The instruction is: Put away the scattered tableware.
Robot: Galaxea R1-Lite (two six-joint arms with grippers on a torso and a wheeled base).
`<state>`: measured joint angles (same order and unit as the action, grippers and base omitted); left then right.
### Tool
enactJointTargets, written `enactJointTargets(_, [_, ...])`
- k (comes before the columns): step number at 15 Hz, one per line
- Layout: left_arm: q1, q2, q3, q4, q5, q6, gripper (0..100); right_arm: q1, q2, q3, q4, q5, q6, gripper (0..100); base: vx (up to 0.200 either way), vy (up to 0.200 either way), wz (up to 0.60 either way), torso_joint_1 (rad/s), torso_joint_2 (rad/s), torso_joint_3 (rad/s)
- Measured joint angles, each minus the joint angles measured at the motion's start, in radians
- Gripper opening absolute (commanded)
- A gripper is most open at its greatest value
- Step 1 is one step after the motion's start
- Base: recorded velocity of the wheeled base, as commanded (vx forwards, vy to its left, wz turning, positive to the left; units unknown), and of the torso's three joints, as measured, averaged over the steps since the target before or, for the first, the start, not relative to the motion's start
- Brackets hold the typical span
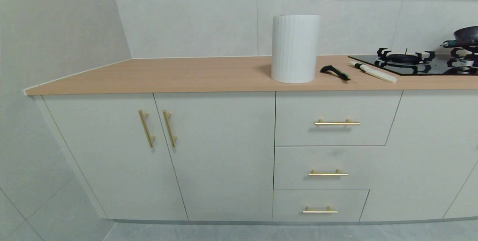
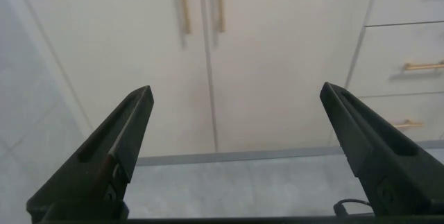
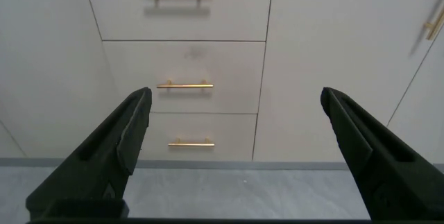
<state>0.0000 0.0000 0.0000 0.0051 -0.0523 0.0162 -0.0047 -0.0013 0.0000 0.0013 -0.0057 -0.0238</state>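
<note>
Wooden bench [image 1: 168,75]: white ribbed canister [image 1: 295,49] stands upright. Just beside it, on the hob [image 1: 414,63] side, a black peeler [image 1: 335,72] lies flat, then a white knife [image 1: 372,71] at the hob's edge. Left tool [image 2: 234,92] has its fingers wide apart and faces the cabinet doors [image 2: 201,44]. Right tool [image 3: 234,93] is likewise apart and faces the drawers [image 3: 184,71].

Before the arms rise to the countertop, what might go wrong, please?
The knife lies beside the gas hob; a poor grasp could push it onto the grate. The black-handled utensil lies near the white container, which an arm might topple. The left end effector and right end effector, low before the cabinets, could clip the countertop edge.
</note>
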Motion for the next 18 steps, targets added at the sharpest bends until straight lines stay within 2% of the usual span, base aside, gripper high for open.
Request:
enactJointTargets(2, [0.000, 0.000, 0.000, 0.000, 0.000, -0.004, 100, 0.000, 0.000, 0.000, 0.000, 0.000, 0.000, 100, 0.200, 0.000, 0.00, 0.002, 0.00, 0.007])
enactJointTargets(15, [0.000, 0.000, 0.000, 0.000, 0.000, -0.004, 100, 0.003, 0.001, 0.000, 0.000, 0.008, -0.007, 100, 0.000, 0.000, 0.00, 0.000, 0.00, 0.000])
enactJointTargets(18, [0.000, 0.000, 0.000, 0.000, 0.000, -0.004, 100, 0.009, 0.013, -0.021, 0.015, 0.045, 0.006, 100, 0.000, 0.000, 0.00, 0.000, 0.00, 0.000])
